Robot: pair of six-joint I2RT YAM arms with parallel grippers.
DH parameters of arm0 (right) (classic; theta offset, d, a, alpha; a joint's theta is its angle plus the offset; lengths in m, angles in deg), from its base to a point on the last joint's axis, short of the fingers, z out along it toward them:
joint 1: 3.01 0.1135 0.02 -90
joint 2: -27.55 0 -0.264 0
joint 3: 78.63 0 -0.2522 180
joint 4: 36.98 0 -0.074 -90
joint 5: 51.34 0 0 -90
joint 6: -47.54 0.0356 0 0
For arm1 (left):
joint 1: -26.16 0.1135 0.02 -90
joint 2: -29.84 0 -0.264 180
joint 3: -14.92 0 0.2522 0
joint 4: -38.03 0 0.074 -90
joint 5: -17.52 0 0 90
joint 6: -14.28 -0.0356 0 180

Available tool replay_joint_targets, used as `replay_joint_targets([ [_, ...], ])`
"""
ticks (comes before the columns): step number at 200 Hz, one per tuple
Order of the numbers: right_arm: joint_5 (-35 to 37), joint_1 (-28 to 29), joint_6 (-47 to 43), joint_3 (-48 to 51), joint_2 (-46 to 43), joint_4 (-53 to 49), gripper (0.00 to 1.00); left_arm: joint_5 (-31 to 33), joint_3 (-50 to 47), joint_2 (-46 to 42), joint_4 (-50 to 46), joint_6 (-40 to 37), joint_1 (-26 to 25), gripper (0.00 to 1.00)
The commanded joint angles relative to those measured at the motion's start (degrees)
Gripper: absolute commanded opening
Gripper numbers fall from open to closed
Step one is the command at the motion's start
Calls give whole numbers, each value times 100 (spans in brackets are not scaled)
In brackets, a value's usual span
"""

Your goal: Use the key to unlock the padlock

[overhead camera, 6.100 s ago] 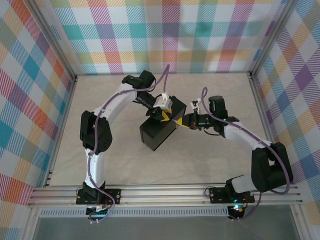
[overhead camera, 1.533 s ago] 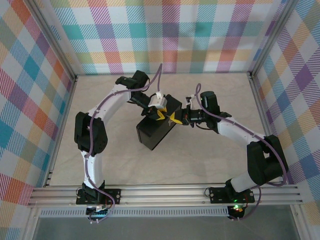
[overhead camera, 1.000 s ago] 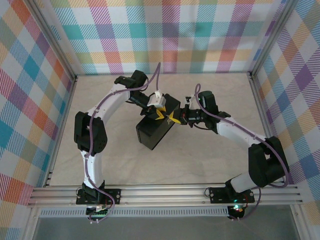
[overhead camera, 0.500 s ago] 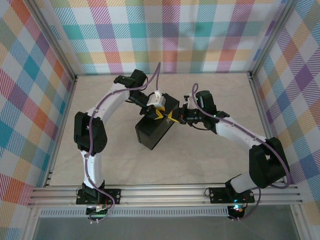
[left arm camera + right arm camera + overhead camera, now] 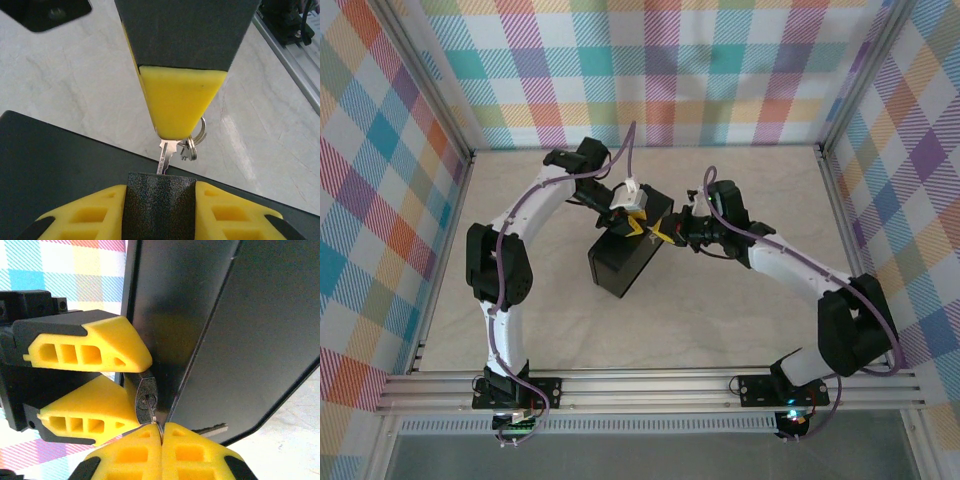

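Key (image 5: 164, 156) meets padlock (image 5: 160, 200) at the edge of the black box (image 5: 55, 160).
The left fingers (image 5: 82, 216) grip the padlock just above the box; the right fingers (image 5: 177, 102) are closed on the key, blade tip at the padlock, ring (image 5: 191, 149) hanging past the box's edge.

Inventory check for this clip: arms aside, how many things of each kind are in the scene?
Black box: 1
Padlock: 1
Key: 2
Key ring: 1
Total: 5
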Motion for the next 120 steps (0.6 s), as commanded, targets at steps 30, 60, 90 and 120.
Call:
replay_joint_targets([
  [30, 197, 366, -1023, -181, -246, -70, 2, -1092, -99, 147, 9, 64, -402, 26],
  [60, -466, 375, -322, 84, -27, 1320, 4, -959, -103, 156, 23, 83, -455, 27],
  [90, -1003, 375, 478, 7, 416, 2341, 4, -894, -113, 139, -23, 34, -538, 25],
  [120, -654, 378, -54, -58, 172, 1739, 7, -796, -101, 125, -147, -50, -569, 25],
])
